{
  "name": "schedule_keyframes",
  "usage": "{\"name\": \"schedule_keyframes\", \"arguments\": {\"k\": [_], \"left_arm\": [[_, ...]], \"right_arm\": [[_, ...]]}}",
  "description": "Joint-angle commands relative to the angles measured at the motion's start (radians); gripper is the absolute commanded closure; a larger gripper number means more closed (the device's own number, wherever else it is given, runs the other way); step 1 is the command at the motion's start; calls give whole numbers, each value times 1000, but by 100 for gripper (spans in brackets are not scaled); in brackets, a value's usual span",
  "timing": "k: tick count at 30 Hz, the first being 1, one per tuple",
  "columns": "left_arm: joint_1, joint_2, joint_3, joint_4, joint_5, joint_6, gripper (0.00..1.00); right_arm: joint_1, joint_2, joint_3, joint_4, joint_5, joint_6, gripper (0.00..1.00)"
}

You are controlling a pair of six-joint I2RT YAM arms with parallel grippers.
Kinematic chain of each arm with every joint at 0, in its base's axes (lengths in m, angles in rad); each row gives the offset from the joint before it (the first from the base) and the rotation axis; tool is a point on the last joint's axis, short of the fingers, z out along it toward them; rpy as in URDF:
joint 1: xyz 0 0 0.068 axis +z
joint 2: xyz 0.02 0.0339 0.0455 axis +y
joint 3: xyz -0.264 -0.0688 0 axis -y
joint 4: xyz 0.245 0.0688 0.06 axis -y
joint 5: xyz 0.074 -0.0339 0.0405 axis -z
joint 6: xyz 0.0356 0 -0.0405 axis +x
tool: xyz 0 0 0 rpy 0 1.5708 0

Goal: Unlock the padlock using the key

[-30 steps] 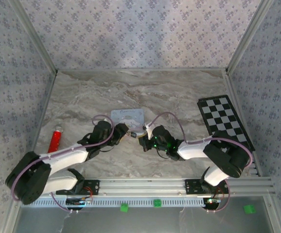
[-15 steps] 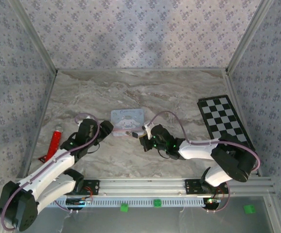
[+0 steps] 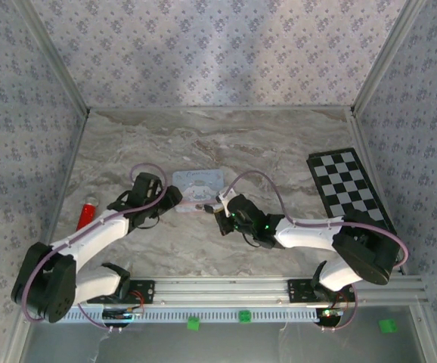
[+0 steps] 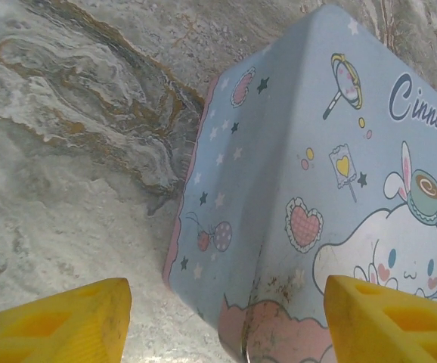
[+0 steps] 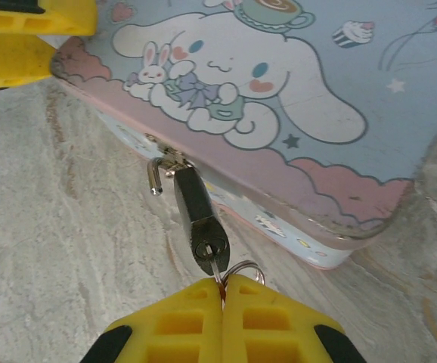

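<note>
My right end effector (image 5: 222,306) pinches the key (image 5: 218,268) seated in the padlock (image 5: 196,212); my left end effector (image 4: 222,324) hangs spread beside the cartoon tin (image 4: 294,151).

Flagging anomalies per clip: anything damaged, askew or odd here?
Minor only: the tin has brownish, rust-like specks near its pink edge. The padlock lies skewed off the clasp, one shackle end apparently free, key inserted, pinched by the right gripper.
</note>
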Motion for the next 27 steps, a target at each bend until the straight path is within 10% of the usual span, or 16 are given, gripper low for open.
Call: {"name": "schedule_keyframes", "arguments": {"k": [1,27], "left_arm": [[4,34,21,39,42,16,33],[-222,233,40,193,14,-137,36]], "right_arm": [[-16,-23,23,-31,52,20,97],[-182,-26,-23,-41,-140,194,91]]}}
